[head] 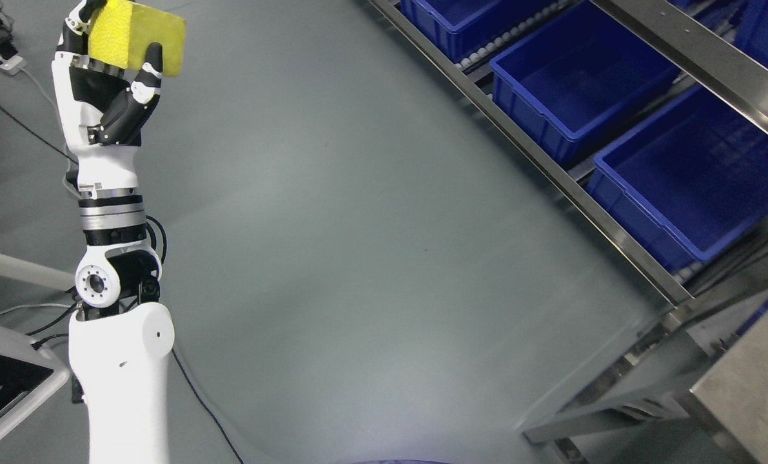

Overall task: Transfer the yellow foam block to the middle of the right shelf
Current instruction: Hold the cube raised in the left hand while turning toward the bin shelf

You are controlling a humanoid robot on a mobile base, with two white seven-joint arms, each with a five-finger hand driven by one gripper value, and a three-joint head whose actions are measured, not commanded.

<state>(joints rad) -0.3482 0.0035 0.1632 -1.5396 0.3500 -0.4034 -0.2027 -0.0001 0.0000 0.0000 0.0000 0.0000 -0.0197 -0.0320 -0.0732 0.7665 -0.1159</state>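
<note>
A yellow foam block (137, 35) is held high at the upper left of the head view. My left hand (109, 71) is shut on it, thumb on its near face and fingers wrapped behind its left edge. The left arm rises straight up from the bottom left. The shelf (571, 187) runs diagonally along the right side, far from the block. On it stand three blue bins: a far one (467, 19), a middle one (571, 90) and a near one (693, 174). All three look empty. My right arm does not show.
Bare grey floor (332, 225) fills the wide gap between my arm and the shelf. Black cables (203, 406) trail on the floor at the left. A white unit (3, 380) sits at the bottom left corner. A grey surface (758, 380) shows at the bottom right.
</note>
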